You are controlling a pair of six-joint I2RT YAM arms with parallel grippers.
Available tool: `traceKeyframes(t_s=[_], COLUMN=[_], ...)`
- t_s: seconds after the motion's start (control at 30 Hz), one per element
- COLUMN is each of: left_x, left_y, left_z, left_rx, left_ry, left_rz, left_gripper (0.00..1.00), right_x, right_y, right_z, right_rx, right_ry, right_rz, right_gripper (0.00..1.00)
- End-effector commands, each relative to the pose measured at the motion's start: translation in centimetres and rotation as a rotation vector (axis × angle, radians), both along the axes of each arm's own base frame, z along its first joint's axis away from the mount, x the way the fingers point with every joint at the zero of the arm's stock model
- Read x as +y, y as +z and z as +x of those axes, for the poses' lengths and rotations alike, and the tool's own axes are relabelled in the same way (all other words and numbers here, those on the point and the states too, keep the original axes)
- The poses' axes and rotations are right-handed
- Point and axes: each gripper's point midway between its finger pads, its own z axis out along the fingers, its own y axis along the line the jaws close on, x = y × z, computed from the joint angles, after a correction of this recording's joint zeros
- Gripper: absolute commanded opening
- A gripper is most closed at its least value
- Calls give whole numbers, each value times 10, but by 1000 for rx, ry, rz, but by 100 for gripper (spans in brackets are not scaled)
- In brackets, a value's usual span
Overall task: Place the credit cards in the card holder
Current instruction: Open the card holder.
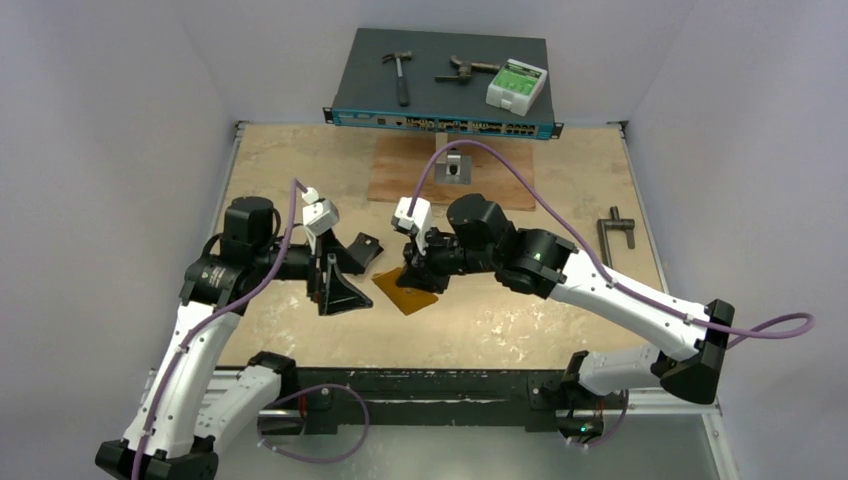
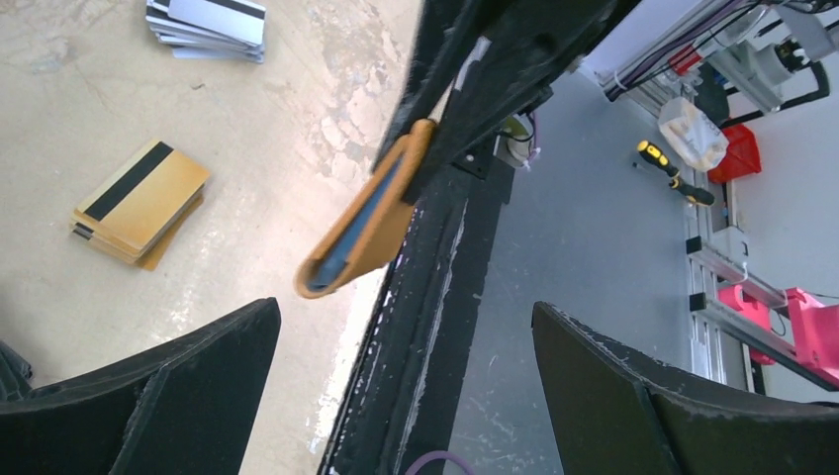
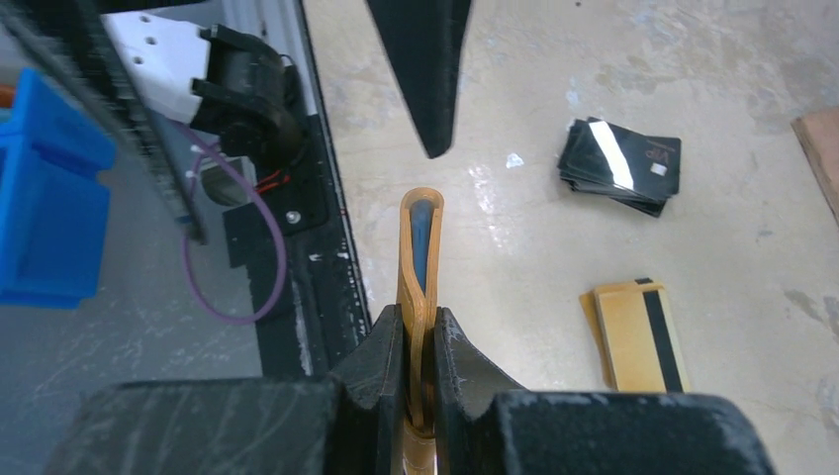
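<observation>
Pinches holder (image 3: pixel 419 247) edge-on in right end effector (image 3: pixel 419 332), above near edge of tabletop (image 3: pixel 514 267). Spreads left end effector (image 2: pixel 406 341) wide just beyond it. Leaves cards (image 3: pixel 633 336) well aside.

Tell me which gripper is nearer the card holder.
Right. The right gripper is shut on the card holder, pinching its edge; the left gripper stands open just beside it, not touching.

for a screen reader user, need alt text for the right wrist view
The right arm's fingers are shut on the folded orange card holder, seen edge-on. On the table behind lie a yellow-orange card stack and a dark card stack. Both left fingers show at top.
</observation>
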Motion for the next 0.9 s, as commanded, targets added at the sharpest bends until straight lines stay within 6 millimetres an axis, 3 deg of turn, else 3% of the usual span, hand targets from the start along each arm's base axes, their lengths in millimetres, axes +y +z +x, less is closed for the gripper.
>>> traceKeyframes(t_s=[0.0,0.27,0.4,0.47,0.57,0.73,0.77,0.83,0.87], left_x=[4,-9,-11,-10,-8,-8,-7,-7,-7], left_y=[-6,0,10,12,11,11,10,10,9], left_z=[9,-6,-16,-21,-26,-22,-21,-19,-16], left_rx=[-63,75,81,80,56,50,46,36,28], left_ry=[2,-115,-159,-170,-185,-169,-161,-144,-125], left_rz=[42,-88,-143,-150,-138,-121,-115,-107,-100], left_gripper=[100,100,92,82,58,7,1,0,0], right_x=[0,22,38,40,40,40,40,40,40], right_y=[48,66,65,67,71,70,69,71,73], right_z=[-28,-26,-22,-21,-24,-24,-23,-18,-12], right_rx=[-24,-35,-60,-65,-67,-84,-84,-85,-97], right_ry=[133,171,170,169,179,186,183,156,124], right_rz=[127,209,194,198,206,184,180,180,177], right_gripper=[0,0,0,0,0,0,0,2,16])
